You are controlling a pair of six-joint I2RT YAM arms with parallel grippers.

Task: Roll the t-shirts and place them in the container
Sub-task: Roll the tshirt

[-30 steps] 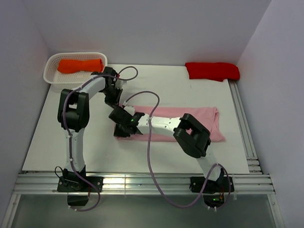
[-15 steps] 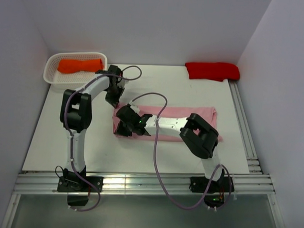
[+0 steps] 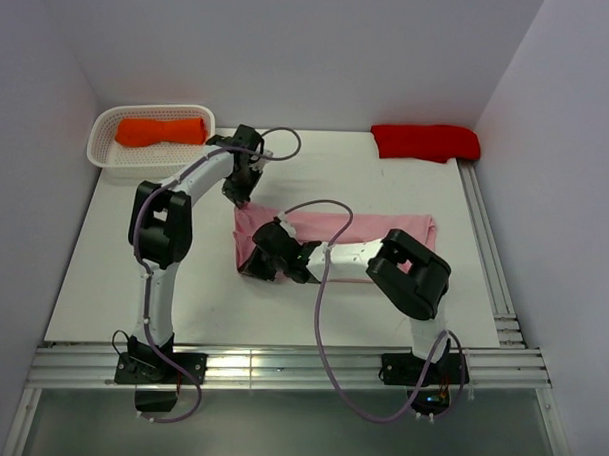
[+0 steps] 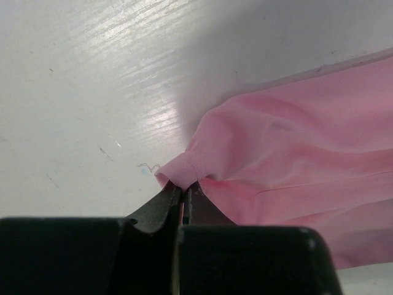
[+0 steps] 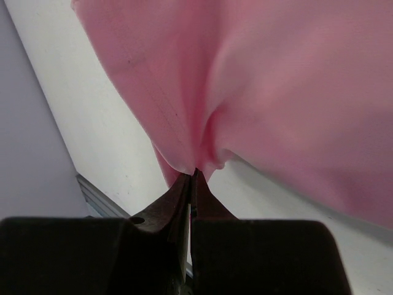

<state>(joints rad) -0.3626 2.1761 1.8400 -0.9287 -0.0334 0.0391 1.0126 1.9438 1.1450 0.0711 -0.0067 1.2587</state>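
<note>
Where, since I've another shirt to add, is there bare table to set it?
Bare: far table between basket and red shirt; near-left strip beside the left arm. Crowded: centre, where left hand and right hand pinch the pink shirt.

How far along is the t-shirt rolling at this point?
Looks done: the orange bundle lies in the basket. In hand: the pink t-shirt lies folded into a long strip, and the left gripper and right gripper each pinch its left end; no roll yet. Left: rolling it along the strip. Whether the red bundle is finished I cannot tell.
</note>
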